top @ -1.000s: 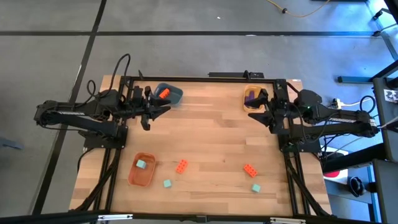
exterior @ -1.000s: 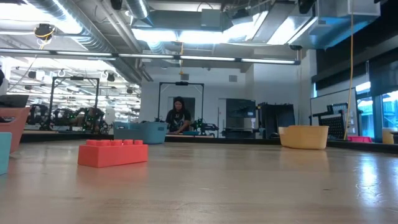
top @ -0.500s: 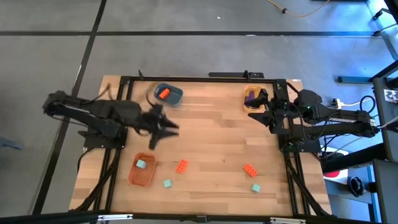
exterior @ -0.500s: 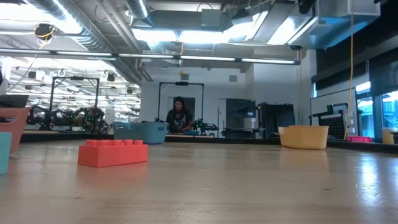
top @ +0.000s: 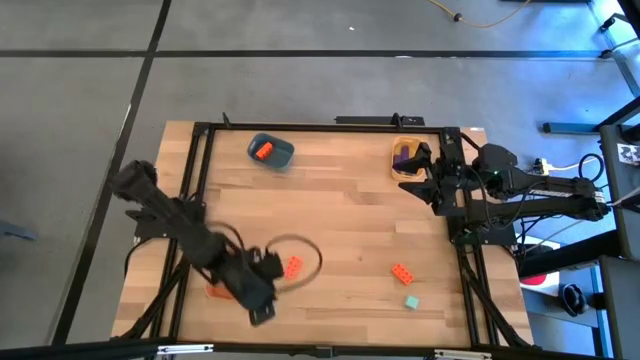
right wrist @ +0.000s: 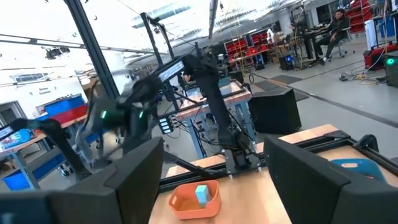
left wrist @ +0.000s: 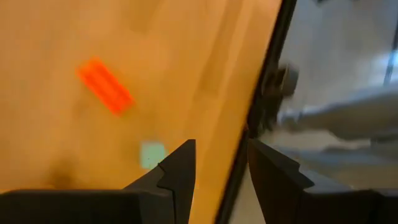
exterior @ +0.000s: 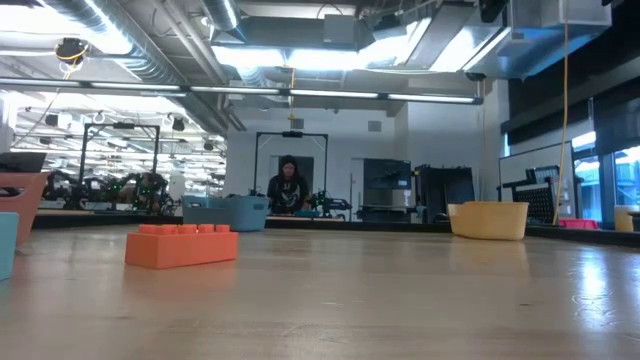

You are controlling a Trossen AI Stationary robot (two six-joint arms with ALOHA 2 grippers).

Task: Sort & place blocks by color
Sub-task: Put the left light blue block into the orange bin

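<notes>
Near the front left of the table (top: 340, 215), the left gripper (top: 262, 312) hangs with fingers parted and empty, so it should center over the teal block (left wrist: 152, 154), beside the orange bowl (right wrist: 194, 198), before closing, while the right gripper (top: 428, 178) waits open by the yellow bowl (top: 401, 160).

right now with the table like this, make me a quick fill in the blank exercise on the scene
1. The blue bowl holds one ____ brick.
2. The purple brick lies in the ____ bowl.
3. The loose teal brick lies next to an ____ brick.
4. In the right wrist view, the orange bowl holds a ____ brick.

Missing words: orange; yellow; orange; teal
</notes>
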